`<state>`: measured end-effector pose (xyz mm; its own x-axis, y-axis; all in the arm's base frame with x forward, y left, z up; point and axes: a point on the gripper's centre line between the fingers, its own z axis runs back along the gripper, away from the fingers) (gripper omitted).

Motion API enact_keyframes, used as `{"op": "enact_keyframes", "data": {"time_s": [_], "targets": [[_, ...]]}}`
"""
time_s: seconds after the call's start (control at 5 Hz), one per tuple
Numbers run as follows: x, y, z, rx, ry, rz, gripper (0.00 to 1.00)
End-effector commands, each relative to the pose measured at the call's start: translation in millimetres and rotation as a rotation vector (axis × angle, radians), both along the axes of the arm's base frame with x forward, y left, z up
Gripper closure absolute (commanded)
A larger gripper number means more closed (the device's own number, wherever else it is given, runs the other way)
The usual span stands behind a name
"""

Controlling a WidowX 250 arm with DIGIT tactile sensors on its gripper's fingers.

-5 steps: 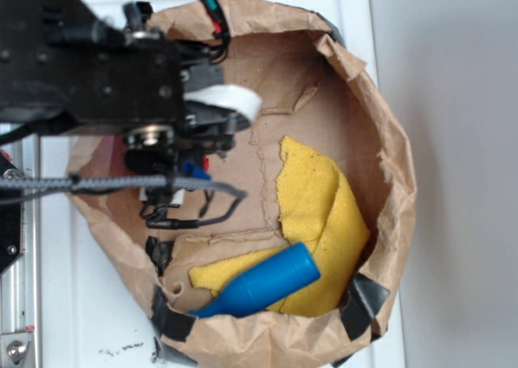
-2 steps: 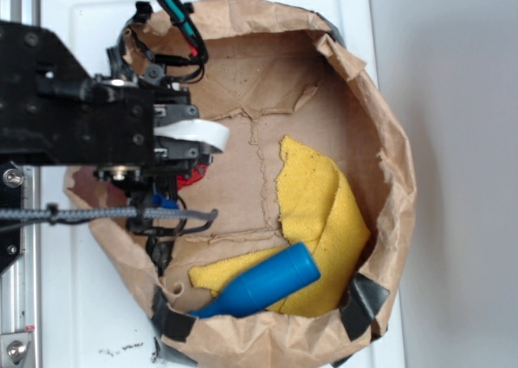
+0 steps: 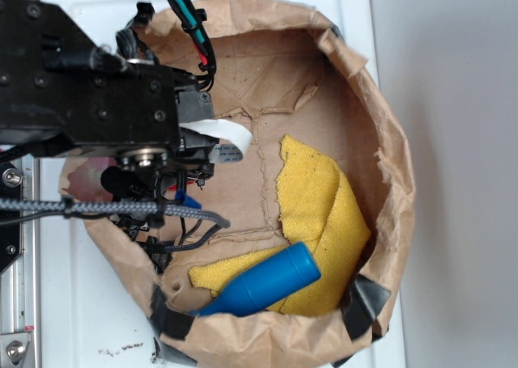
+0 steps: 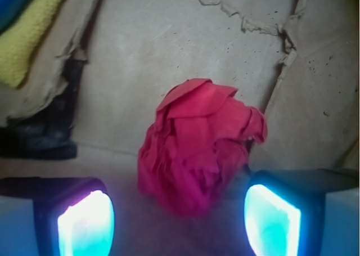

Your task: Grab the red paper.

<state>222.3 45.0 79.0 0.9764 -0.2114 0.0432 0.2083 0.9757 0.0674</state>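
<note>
Brown paper bag (image 4: 185,36) floor, mid-frame: your tool (image 4: 179,222) is wide open, straddling red paper (image 4: 194,140), gripping nothing. Closing and lifting remain.

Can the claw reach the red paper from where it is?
Probably yes. In the wrist view the red paper sits between the open claw's fingers, with nothing in between.

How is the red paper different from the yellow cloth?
The red paper is crumpled into a ball; the yellow cloth lies spread out in flat folds. The paper sits between the open gripper's fingers; the cloth lies apart, with a blue cylinder on it. Both rest inside the brown paper bag.
</note>
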Motion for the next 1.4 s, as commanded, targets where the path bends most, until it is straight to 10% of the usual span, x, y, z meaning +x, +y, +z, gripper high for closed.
{"op": "enact_keyframes", "data": {"time_s": [0.0,1.2], "targets": [[16.7,3.5,27.6,-0.064,-0.070,0.026,0.00],[24.1,-1.6,-19.9,0.047,-0.144,0.090,0.00]]}}
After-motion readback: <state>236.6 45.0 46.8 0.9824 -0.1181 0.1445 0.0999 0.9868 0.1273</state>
